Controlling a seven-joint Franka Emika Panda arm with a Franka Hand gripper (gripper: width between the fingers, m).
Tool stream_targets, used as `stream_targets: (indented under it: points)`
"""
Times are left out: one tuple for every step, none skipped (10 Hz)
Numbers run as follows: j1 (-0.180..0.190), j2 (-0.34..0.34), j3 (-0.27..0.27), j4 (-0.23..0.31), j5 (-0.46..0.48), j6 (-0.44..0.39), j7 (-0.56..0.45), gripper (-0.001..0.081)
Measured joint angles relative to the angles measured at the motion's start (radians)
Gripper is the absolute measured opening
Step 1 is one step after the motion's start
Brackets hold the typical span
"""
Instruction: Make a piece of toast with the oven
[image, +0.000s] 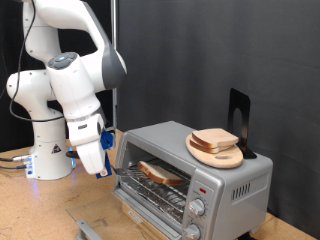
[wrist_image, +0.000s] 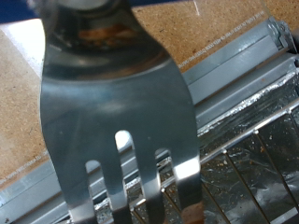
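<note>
The silver oven (image: 238, 182) stands at the exterior view's right with its glass door (image: 145, 207) folded down open. A piece of toast (image: 160, 172) with a brown crust lies flat on the wire rack inside. Two more slices of bread (image: 215, 138) rest on a round wooden plate (image: 222, 158) on the oven's roof. My gripper (image: 102, 166) hangs just off the oven's open mouth, on the exterior view's left of it. In the wrist view a metal fork (wrist_image: 117, 112) fills the picture, held in the gripper, its tines pointing down at the oven rack (wrist_image: 257, 163) and door.
The white arm base (image: 45, 150) stands at the left on the wooden table (image: 30, 210). A black stand (image: 238, 115) rises behind the plate on the oven's roof. Two knobs (image: 198, 208) sit on the oven's front panel. A dark curtain is behind.
</note>
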Motion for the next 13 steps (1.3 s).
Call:
stream_targets:
  points:
    - [0.001, 0.000, 0.007, 0.000, 0.000, 0.001, 0.013, 0.0363]
    - [0.003, 0.000, 0.015, -0.002, 0.000, 0.005, 0.026, 0.0363]
    - [0.003, 0.000, 0.024, -0.004, 0.000, 0.009, 0.038, 0.0363]
    - [0.003, 0.000, 0.030, -0.005, 0.000, 0.009, 0.043, 0.0363]
    - [0.003, 0.000, 0.031, -0.006, 0.000, 0.009, 0.042, 0.0363]
    - [0.001, 0.000, 0.027, -0.009, -0.002, 0.008, 0.034, 0.0363]
    - [-0.008, 0.000, 0.019, -0.015, -0.012, 0.008, 0.018, 0.0363]
    - [-0.022, 0.001, 0.006, -0.024, -0.042, 0.006, 0.009, 0.0363]
    - [-0.040, 0.003, -0.006, -0.033, -0.076, 0.006, 0.008, 0.0363]
    - [-0.055, 0.008, -0.019, -0.038, -0.092, 0.006, 0.005, 0.0363]
    - [-0.066, 0.013, -0.035, -0.039, -0.089, 0.006, -0.008, 0.0363]
    - [-0.072, 0.014, -0.053, -0.038, -0.069, 0.001, -0.024, 0.0363]
    - [-0.075, 0.014, -0.070, -0.034, -0.035, -0.014, -0.048, 0.0363]
